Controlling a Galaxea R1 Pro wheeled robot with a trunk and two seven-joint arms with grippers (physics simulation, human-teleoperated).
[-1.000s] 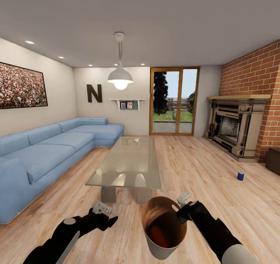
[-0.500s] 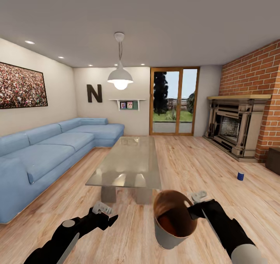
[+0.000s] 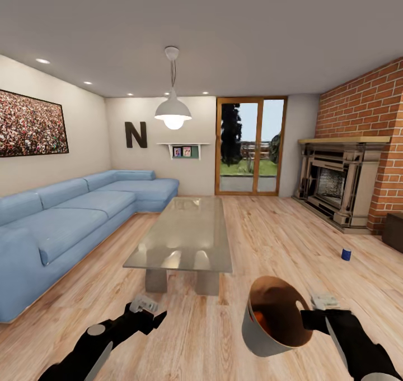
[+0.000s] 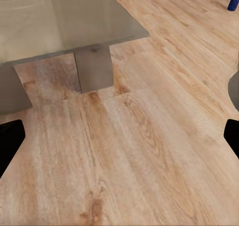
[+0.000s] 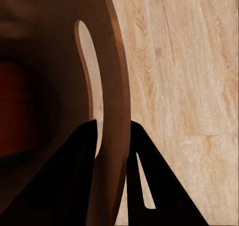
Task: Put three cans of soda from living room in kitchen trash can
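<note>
My right gripper (image 3: 312,317) is shut on the rim of the trash can (image 3: 258,340), a grey bin with a brown inside, held tilted low over the wooden floor. In the right wrist view the two dark fingers (image 5: 84,156) pinch the bin's brown rim (image 5: 117,81). An orange soda can (image 3: 258,316) lies inside the bin. A dark blue soda can (image 3: 346,254) stands on the floor at the right, near the fireplace, and appears as the blue can (image 4: 232,2) in the left wrist view. My left gripper (image 3: 146,309) hangs open over bare floor. The third can is out of view.
A glass coffee table (image 3: 184,235) on grey legs stands just ahead. A long blue sofa (image 3: 67,218) lines the left wall. The brick fireplace (image 3: 336,185) is at the right, and a glass door (image 3: 251,145) at the back.
My right arm has carried the trash can to the right and slightly lower. The left arm has sunk a little. The room has not shifted.
</note>
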